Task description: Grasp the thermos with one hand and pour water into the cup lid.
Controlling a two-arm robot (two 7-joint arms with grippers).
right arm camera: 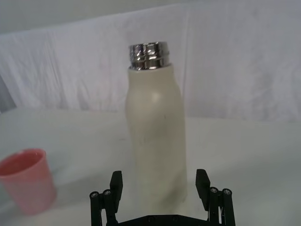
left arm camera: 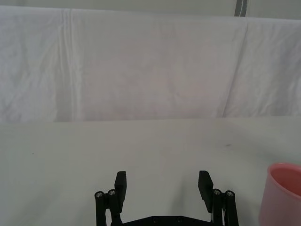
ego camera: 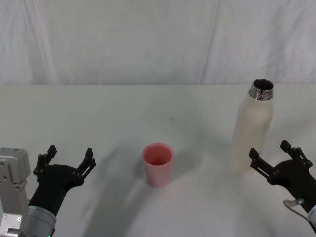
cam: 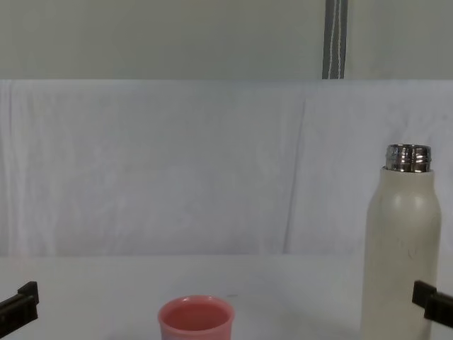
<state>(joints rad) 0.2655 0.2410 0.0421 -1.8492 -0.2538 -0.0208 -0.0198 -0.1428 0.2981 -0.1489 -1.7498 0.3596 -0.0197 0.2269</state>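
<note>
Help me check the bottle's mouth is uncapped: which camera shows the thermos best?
The right wrist view: the thermos stands close, nearly whole, between the open right gripper fingers. Head view shows it smaller, from above; chest view crops its base.

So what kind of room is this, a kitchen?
More likely a robot test bench: a white-draped table and backdrop, holding just a thermos and pink cup lid, with two open grippers, left and right.

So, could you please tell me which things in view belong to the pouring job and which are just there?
Belongs to the job:
- thermos, upright, uncapped
- cup lid, upright, near the table's middle
- right end effector, open, just short of the thermos

Just there:
- left end effector, open, idle
- table
- white backdrop cloth
</note>
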